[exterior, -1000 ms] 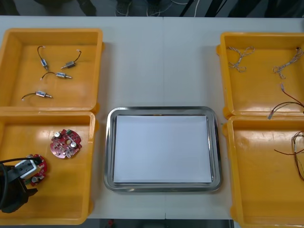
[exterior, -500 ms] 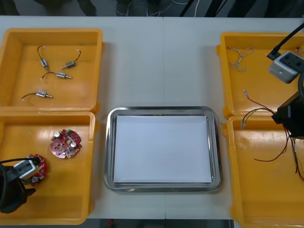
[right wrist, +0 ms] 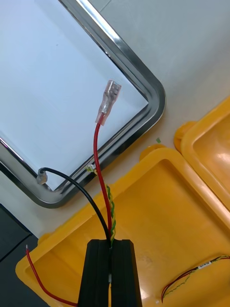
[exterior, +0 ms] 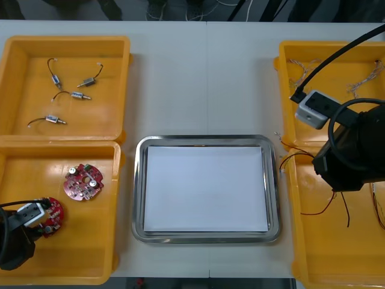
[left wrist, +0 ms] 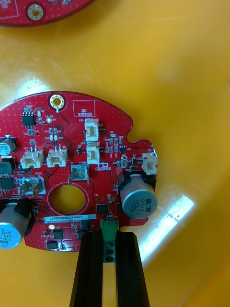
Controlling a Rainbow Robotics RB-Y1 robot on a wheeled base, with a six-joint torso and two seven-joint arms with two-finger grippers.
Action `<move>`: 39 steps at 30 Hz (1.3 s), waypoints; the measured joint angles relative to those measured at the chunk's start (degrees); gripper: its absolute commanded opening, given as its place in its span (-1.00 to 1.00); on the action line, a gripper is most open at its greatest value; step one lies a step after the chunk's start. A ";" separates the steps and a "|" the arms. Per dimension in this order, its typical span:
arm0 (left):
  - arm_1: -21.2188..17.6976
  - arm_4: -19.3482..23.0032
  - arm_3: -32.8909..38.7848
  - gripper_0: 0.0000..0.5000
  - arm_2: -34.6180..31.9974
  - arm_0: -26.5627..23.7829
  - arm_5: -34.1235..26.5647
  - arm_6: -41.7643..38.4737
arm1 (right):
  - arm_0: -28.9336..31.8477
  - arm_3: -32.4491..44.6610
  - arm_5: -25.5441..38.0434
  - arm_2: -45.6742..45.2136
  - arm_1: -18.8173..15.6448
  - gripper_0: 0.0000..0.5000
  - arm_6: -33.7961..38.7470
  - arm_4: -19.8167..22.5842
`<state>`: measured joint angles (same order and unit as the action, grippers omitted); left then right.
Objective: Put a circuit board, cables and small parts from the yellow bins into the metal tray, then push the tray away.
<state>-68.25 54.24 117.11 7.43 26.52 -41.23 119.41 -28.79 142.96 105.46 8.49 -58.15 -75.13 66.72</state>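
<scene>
My left gripper point(exterior: 36, 227) is low in the near left yellow bin point(exterior: 60, 146), shut on the edge of a round red circuit board point(exterior: 49, 212). In the left wrist view its fingers point(left wrist: 90, 259) clamp the green connector on that board point(left wrist: 72, 158). A second board point(exterior: 83, 181) lies just beyond. My right gripper point(exterior: 332, 180) hangs over the right bins beside the metal tray point(exterior: 204, 139), shut on a cable bundle point(exterior: 301, 158). In the right wrist view the gripper point(right wrist: 111, 247) holds a red lead point(right wrist: 98, 144) and a black lead point(right wrist: 76, 187), both dangling near the tray's corner point(right wrist: 155, 96).
The far left bin point(exterior: 66, 42) holds several small metal parts point(exterior: 72, 93). The far right bin point(exterior: 289, 90) has twisted cables point(exterior: 301, 66). More red and yellow cable point(exterior: 378, 198) lies in the near right bin point(exterior: 301, 241). The tray is white inside.
My left gripper has shut on the circuit board. The right arm has come in from the right edge with the cable bundle, moving toward the tray.
</scene>
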 measured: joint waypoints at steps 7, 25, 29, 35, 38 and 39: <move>-0.08 0.02 0.00 -1.00 -0.01 0.00 0.05 0.00 | -0.90 0.00 -2.06 6.56 -0.01 -1.00 -0.01 -2.99; -0.28 3.28 2.49 -1.00 -12.33 0.01 -12.20 0.00 | -0.97 -0.62 -1.93 9.57 0.02 -1.00 -0.48 -4.67; -0.25 3.87 3.64 -1.00 -15.73 0.01 -16.48 -0.01 | -0.99 -0.62 -1.91 9.57 0.02 -1.00 -0.49 -4.67; 0.16 4.26 6.75 -1.00 -20.07 -0.18 -23.97 -0.16 | -1.01 -0.62 -1.86 9.57 0.02 -1.00 -0.49 -4.67; 0.42 4.26 8.70 -1.00 -21.07 -1.44 -28.33 -1.49 | -1.02 -0.62 -1.60 9.57 0.02 -1.00 -0.49 -4.69; 0.56 4.26 9.35 -1.00 -21.20 -2.13 -29.72 -2.31 | -1.02 -0.61 -1.60 9.57 0.02 -1.00 -0.49 -4.72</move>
<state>-67.69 58.51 126.46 -13.77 24.39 -70.95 117.10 -29.81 142.35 103.86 18.06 -58.13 -75.62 62.00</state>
